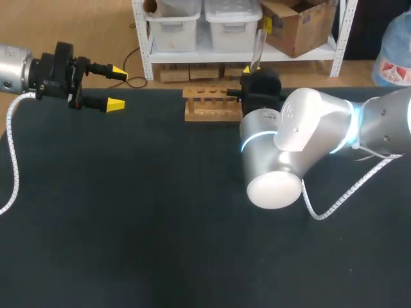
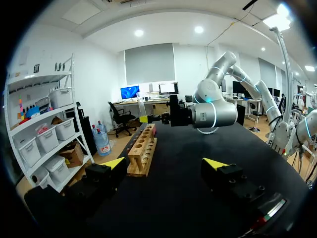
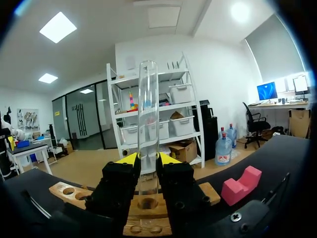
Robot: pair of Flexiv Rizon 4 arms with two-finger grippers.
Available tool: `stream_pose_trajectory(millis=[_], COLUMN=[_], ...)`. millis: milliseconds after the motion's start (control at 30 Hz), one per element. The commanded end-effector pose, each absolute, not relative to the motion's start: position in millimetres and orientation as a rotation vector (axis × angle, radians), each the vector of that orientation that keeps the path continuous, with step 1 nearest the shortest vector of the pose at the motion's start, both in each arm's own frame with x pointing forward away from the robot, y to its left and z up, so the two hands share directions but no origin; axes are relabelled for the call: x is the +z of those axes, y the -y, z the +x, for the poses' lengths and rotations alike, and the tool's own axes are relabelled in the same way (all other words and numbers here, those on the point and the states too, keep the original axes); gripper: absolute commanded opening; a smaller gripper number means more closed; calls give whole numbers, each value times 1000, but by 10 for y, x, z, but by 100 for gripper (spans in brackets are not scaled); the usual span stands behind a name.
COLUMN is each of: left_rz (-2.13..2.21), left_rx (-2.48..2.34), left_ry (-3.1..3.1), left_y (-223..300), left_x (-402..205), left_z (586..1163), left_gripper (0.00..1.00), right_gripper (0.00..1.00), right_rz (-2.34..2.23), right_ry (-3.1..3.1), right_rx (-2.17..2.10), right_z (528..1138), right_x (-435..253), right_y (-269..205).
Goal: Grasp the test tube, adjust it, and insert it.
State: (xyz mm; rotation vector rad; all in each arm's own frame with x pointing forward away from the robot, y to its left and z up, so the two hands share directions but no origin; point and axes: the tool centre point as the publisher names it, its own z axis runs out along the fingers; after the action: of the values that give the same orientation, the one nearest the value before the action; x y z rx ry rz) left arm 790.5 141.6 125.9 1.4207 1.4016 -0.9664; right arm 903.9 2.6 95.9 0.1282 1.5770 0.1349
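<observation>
Right gripper (image 3: pixel 147 161) holds the test tube (image 3: pixel 148 109) upright over a hole in the rack (image 3: pixel 64 191); lower straight, keep vertical. Left gripper (image 1: pixel 116 88) wide, aside.

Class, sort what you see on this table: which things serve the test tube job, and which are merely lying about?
Job: test tube, upright in the right gripper; wooden rack beneath.
Lying about: pink block beside the rack; left gripper, open, holding nothing.
</observation>
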Motion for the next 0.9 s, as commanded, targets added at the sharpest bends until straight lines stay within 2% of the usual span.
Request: stream_pose_trajectory(millis=[33,900], left_rz=[1418,1418], left_rx=[-961,-961], left_ry=[-1401,-1401], left_y=[-1414,-1414], left_x=[1252,1252], left_z=[7887,7887], left_gripper=[100,100], right_gripper=[0,0], right_rz=[136,168], right_ry=[-1568,-1561], right_rx=[131,127], right_z=[9091,8983], right_x=[887,710], right_y=[-25,-24])
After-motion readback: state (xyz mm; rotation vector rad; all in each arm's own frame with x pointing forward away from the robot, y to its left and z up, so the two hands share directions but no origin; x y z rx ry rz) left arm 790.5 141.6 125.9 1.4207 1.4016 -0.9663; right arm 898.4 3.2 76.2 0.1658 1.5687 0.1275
